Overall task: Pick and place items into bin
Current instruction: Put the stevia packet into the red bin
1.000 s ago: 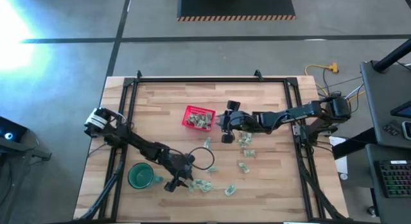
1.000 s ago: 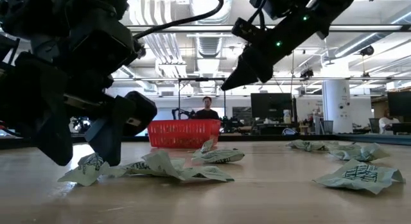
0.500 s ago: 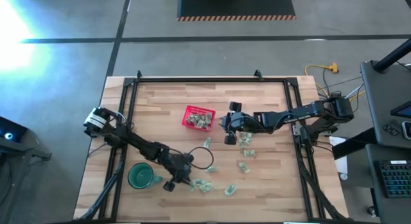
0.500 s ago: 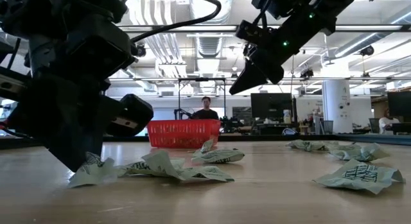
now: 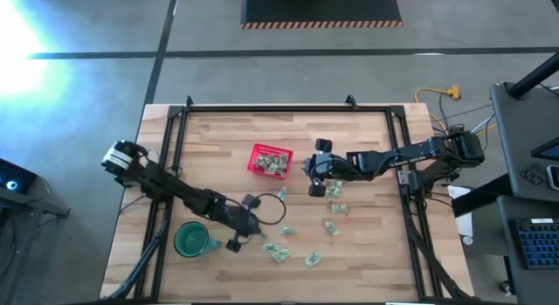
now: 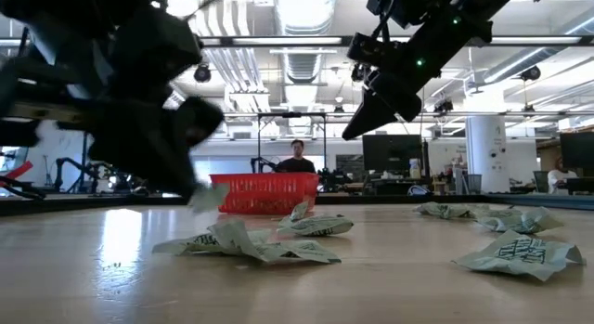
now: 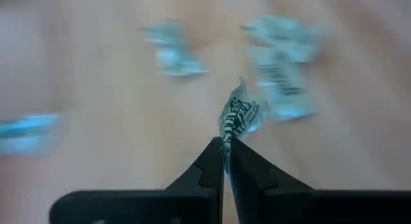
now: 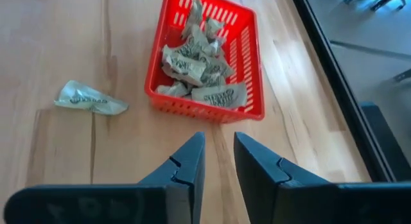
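My left gripper (image 7: 225,143) is shut on one small pale green-and-white wrapped item (image 7: 241,112) and hangs above the table near its front left; it shows dark and blurred in the low view (image 6: 186,180). Several more items lie loose on the wood (image 5: 279,251) (image 5: 333,226) (image 6: 243,242). The bin, a red mesh basket (image 5: 270,160) (image 8: 247,54), stands mid-table with several items inside. My right gripper (image 8: 218,150) hovers to the right of the bin, raised off the table, fingers a little apart with nothing between them. My left gripper pinches the wrapped item by one end (image 7: 227,130) between its two fingertips. The rest of the item sticks out beyond the fingertips. In the low view the item (image 6: 206,196) is lifted clear of the table.
A round dark-green mug (image 5: 189,240) stands at the near left, close to my left arm. One loose item (image 8: 90,99) lies on the wood beside the bin. A black metal frame (image 5: 262,108) borders the table. In the room beyond it, a person (image 6: 298,159) shows behind the bin.
My left gripper stood open over an item on the table, then shut on it and rose, lifting the item clear of the wood. The neighbouring items stayed put. My right gripper has drifted slightly toward the table's right edge.
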